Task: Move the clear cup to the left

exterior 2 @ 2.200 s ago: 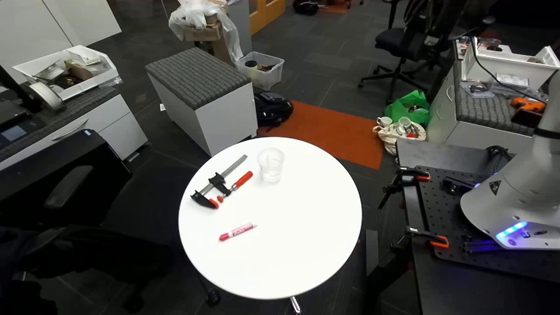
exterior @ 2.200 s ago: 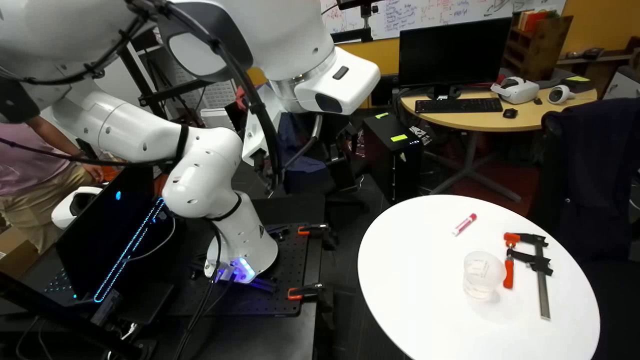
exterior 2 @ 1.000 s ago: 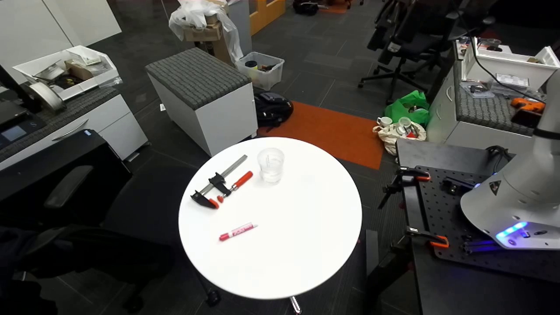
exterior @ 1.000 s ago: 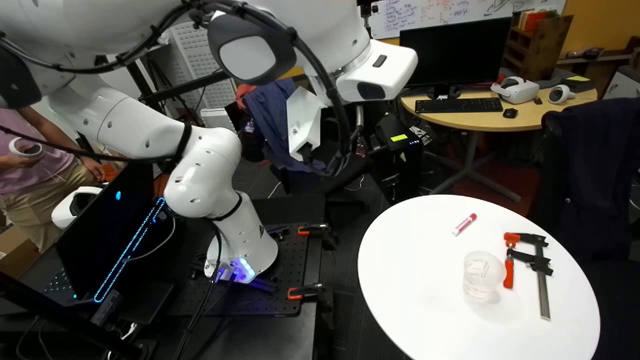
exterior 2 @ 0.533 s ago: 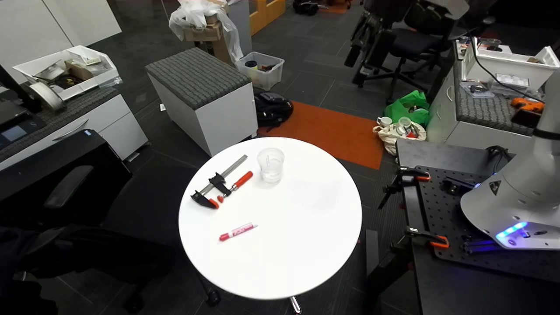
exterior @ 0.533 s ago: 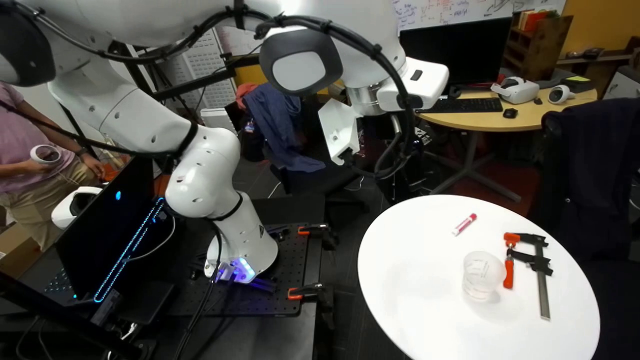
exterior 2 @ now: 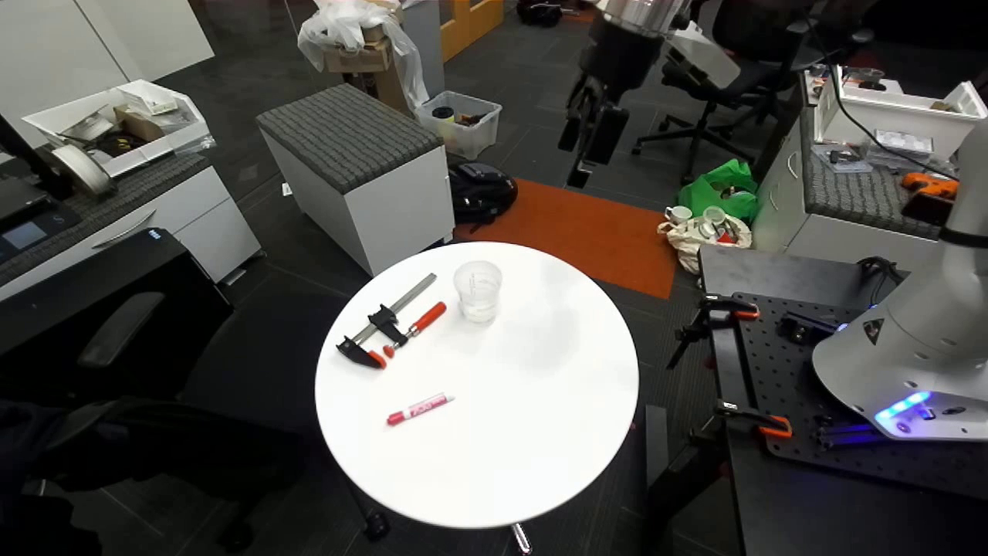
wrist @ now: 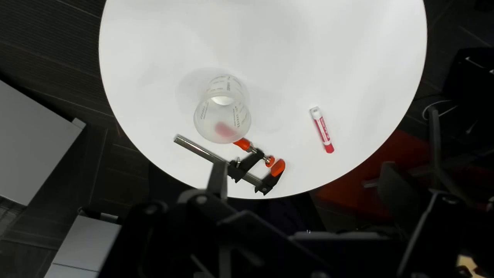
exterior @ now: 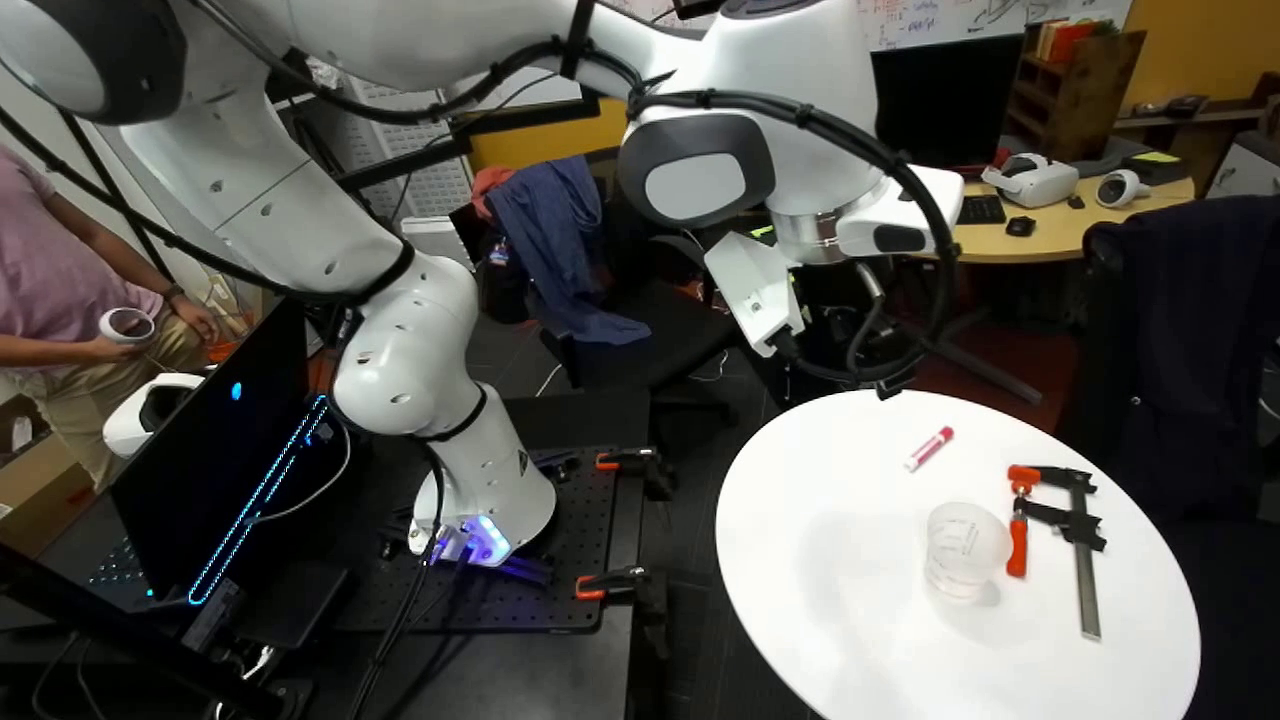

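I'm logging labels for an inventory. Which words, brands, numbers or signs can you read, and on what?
None reads with certainty.
Red marker: lettering too blurred.
Clear cup: printed marks, too small.
Whiteboard: handwriting, too small.
Laptop: glowing blue emblem, too small.
Robot base sticker: too small.

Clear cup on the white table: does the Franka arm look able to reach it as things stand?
Probably yes: the clear cup stands upright, uncovered in all three views, and the gripper hangs free of it. The red-and-black clamp lies close on one side and might crowd a grasp.
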Robot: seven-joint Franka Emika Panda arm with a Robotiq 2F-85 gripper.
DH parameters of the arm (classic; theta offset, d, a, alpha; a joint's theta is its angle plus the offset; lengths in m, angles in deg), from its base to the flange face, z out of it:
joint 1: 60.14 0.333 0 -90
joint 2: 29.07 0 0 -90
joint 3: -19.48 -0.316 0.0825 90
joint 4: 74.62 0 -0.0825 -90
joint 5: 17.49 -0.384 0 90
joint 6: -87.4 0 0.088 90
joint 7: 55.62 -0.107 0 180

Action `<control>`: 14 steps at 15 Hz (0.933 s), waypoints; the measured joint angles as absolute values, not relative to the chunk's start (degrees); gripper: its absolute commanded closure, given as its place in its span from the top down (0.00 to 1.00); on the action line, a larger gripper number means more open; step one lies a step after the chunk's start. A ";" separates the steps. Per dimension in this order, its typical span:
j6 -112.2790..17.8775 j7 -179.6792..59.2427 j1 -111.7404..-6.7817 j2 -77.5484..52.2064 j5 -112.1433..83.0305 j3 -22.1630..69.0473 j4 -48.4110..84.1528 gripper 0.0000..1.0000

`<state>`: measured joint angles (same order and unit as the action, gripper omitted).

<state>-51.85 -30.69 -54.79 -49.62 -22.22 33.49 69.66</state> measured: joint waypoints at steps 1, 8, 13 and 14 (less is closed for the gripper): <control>-53.04 -29.95 -54.53 -47.80 -23.03 33.43 69.08 1.00; -57.20 -29.15 -54.57 -35.19 -25.81 30.98 63.67 1.00; -58.62 -29.15 -57.05 -27.24 -25.84 28.10 59.28 1.00; -58.63 -29.15 -57.74 -25.78 -25.83 27.48 58.40 1.00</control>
